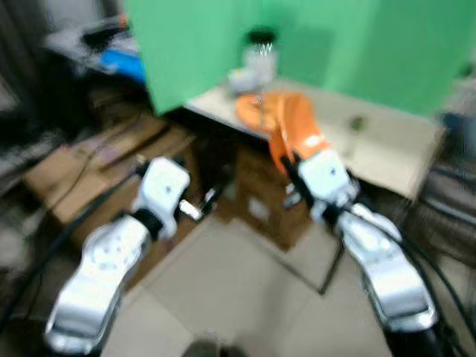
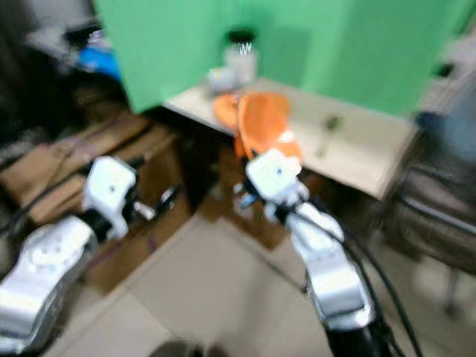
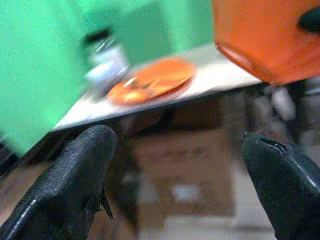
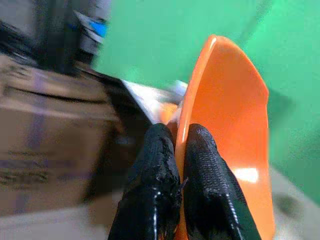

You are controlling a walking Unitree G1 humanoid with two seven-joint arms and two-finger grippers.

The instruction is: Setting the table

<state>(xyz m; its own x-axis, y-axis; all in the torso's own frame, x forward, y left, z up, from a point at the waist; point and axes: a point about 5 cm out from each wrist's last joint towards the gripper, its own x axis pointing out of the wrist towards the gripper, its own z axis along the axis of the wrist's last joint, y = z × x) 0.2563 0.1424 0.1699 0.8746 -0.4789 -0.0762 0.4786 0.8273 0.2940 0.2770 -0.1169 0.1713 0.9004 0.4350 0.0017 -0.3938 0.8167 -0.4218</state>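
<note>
1. Table: in the blurred left eye view, a pale table stands ahead against a green backdrop. An orange plate already lies flat on its near corner, beside a jar with a dark lid. The right gripper carries an orange bowl on edge, just short of the table.
2. Right eye view: the same scene. The left gripper is held higher than the table top, in front of cardboard boxes, well apart from the table.
3. Left wrist view: the left claw's two black fingers stand wide apart and hold nothing.
4. Right wrist view: the right claw's fingers pinch the bowl's rim, one each side.
5. Judgement: the plate is set, while the bowl is yet to be put down, so the job looks partly done.
</note>
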